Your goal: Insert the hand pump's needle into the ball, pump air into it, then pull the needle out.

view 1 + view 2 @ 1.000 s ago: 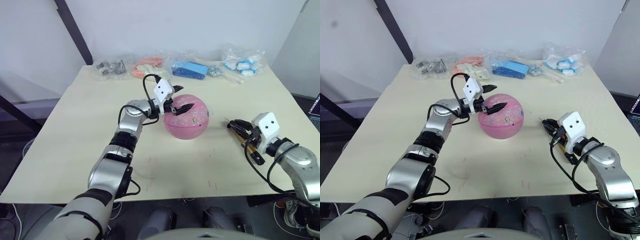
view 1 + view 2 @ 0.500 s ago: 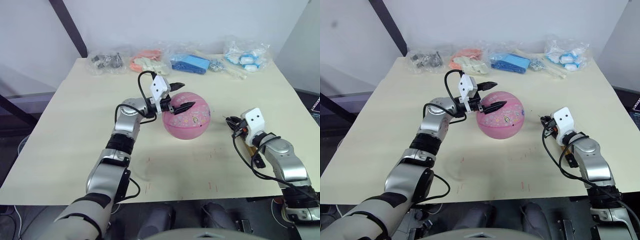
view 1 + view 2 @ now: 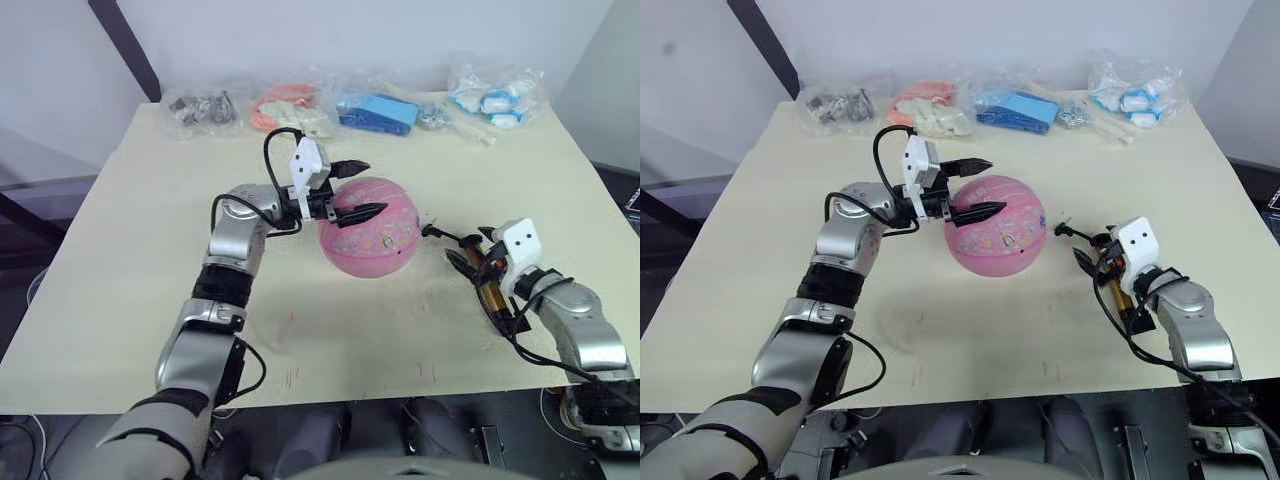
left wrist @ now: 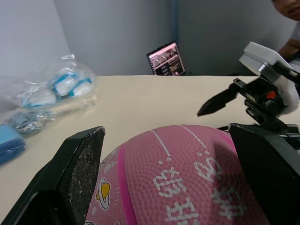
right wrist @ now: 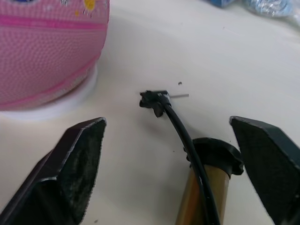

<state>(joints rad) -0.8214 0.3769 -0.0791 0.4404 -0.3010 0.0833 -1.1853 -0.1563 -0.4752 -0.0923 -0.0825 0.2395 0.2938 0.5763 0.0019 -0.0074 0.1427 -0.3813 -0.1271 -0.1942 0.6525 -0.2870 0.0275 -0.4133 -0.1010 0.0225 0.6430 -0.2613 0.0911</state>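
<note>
right claw [image 5: 168, 154]: spread wide, holding nothing, low over the desk [image 3: 130, 250] on the right side.
pump [image 5: 199, 197]: lies on the desk between the right claw's fingers, its long axis running near to far; the hose [image 5: 176, 124] leads on toward the ball.
needle [image 5: 179, 96]: lies flat on the desk just beyond the right claw, apart from the ball and pointing away from it.
left claw [image 3: 352, 190]: spread wide across the top of the ball, one finger on each side.
ball [image 3: 368, 228]: mid-desk, resting on a white ring [image 5: 65, 101].
nearer arm: the right one, for pump and needle.
views: the right wrist view shows the needle's lie and the ring; the head views show both arms.
far edge: bagged items [image 3: 375, 108].
</note>
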